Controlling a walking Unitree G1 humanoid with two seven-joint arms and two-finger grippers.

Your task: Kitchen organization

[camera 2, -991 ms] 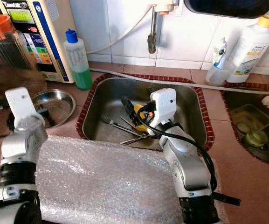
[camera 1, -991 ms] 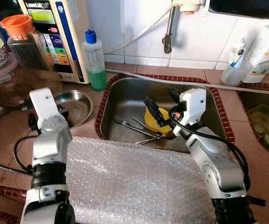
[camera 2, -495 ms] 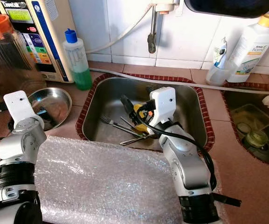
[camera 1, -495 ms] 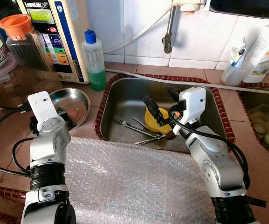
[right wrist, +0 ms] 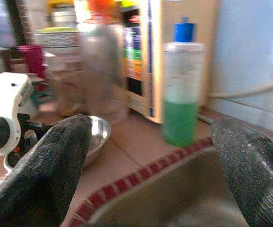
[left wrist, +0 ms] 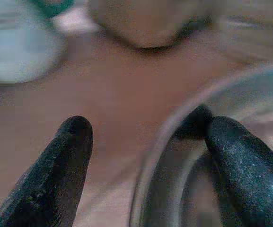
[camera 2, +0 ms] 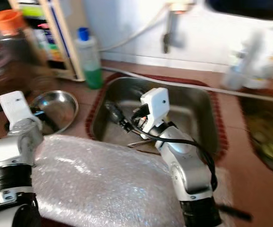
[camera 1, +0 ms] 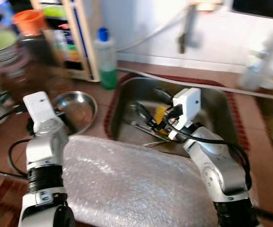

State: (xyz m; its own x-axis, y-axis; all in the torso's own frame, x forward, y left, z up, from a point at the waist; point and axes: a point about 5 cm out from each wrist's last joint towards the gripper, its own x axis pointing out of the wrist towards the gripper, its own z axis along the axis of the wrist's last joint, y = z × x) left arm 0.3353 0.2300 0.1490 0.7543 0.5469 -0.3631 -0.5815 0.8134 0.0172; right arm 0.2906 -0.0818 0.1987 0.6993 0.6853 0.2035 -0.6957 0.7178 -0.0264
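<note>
A reddish tiled desk [camera 1: 13, 137] runs under a white tiled wall, with a steel sink [camera 1: 221, 106] sunk into it and a sheet of bubble wrap [camera 1: 127, 184] spread in front. A green soap bottle [camera 1: 107, 59] stands by the sink's far corner. The left end effector [left wrist: 145, 165] has its fingers apart astride the rim of the steel bowl [camera 1: 82, 109] on the desk. The right end effector [camera 1: 148, 118], fingers spread wide, hangs over the sink above a yellow cup [camera 1: 160, 116]. The whole view has swung and blurred compared with half a second ago; the bowl has slid left, away from the sink.
</note>
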